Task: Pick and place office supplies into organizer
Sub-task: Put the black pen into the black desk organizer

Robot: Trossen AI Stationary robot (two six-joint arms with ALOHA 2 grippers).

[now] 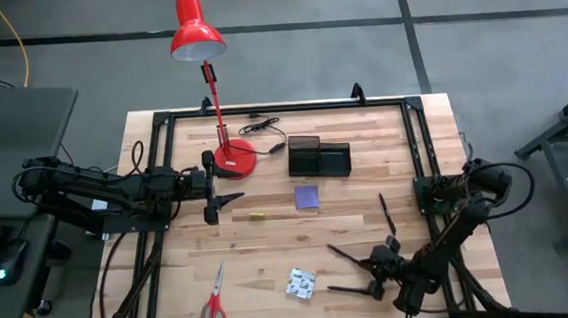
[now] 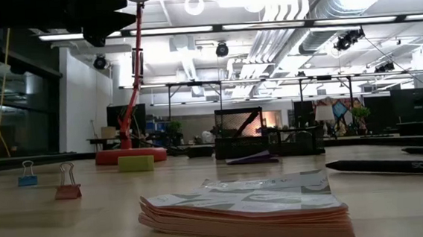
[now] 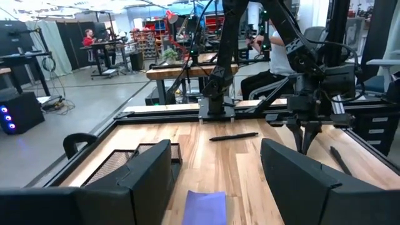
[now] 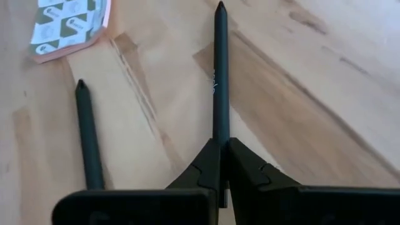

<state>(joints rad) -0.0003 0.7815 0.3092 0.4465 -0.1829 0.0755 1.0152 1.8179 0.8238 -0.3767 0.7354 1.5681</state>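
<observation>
The right wrist view shows the right tool (image 4: 221,150) clamped on a black pen (image 4: 219,75), a second pen (image 4: 89,137) beside it; overhead, both lie near-right on the counter (image 1: 383,142), far from the organizer (image 1: 318,158). The left tool (image 1: 224,190) waits, fingers apart

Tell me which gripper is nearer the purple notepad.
Left. The left gripper hovers open high above the counter by the lamp base, left of the notepad. The right gripper is farther off near the front edge, shut on a pen.
</observation>
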